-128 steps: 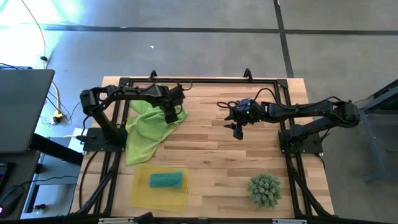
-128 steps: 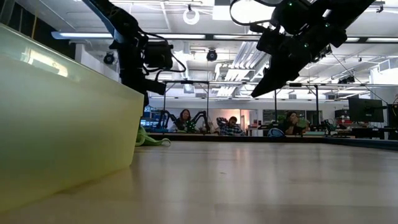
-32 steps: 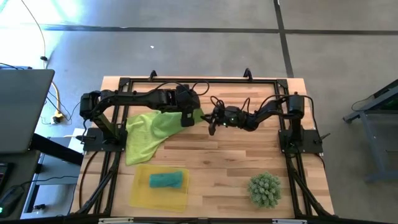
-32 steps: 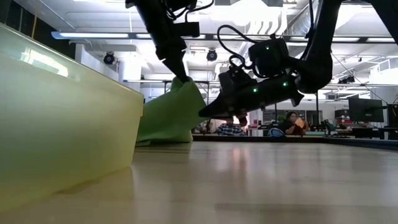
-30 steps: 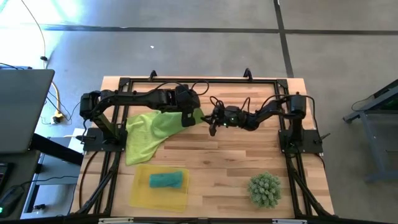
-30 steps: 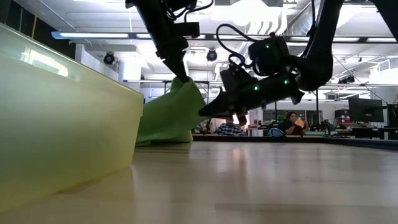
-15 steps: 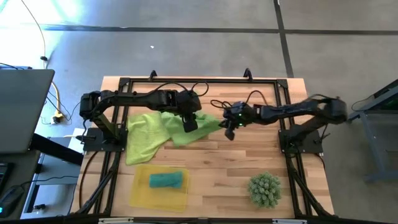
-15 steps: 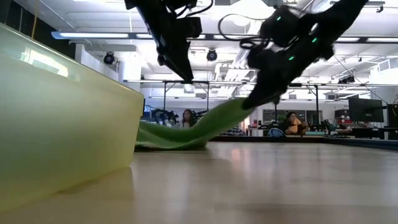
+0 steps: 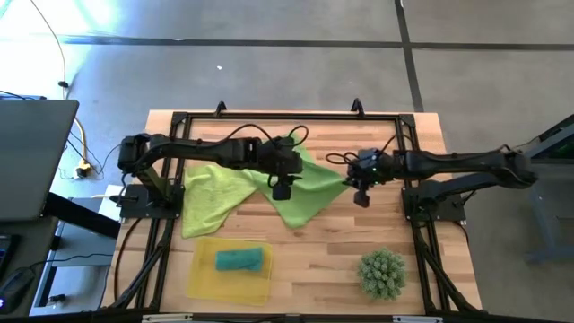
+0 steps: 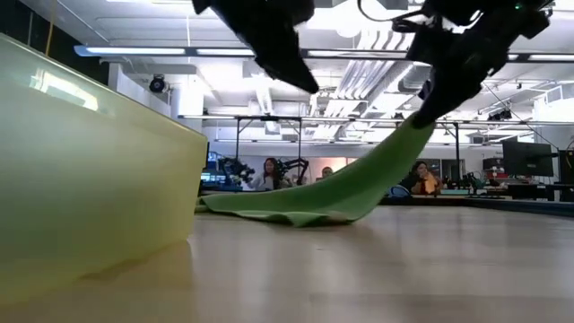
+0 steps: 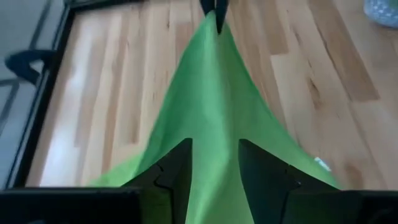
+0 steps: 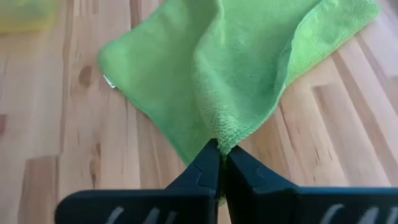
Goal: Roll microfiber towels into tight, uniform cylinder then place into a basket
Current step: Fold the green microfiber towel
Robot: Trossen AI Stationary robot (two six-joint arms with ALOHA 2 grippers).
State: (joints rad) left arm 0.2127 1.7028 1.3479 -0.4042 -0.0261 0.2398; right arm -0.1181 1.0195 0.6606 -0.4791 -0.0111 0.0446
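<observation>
Tabletop [image 9: 395,229] partly under green towel [image 9: 309,193]

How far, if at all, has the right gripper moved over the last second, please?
Yes. The right gripper, shut on the green towel, has moved toward the right arm's base, away from the table's middle, dragging the towel's corner along.

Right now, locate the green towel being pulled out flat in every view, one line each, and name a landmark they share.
High: green towel, table centre, between both grippers.
Low: slanting up from the tabletop.
Left wrist: stretching away past the open fingers.
Right wrist: spread beyond the shut fingers.
Landmark: the right gripper pinching its corner.
</observation>
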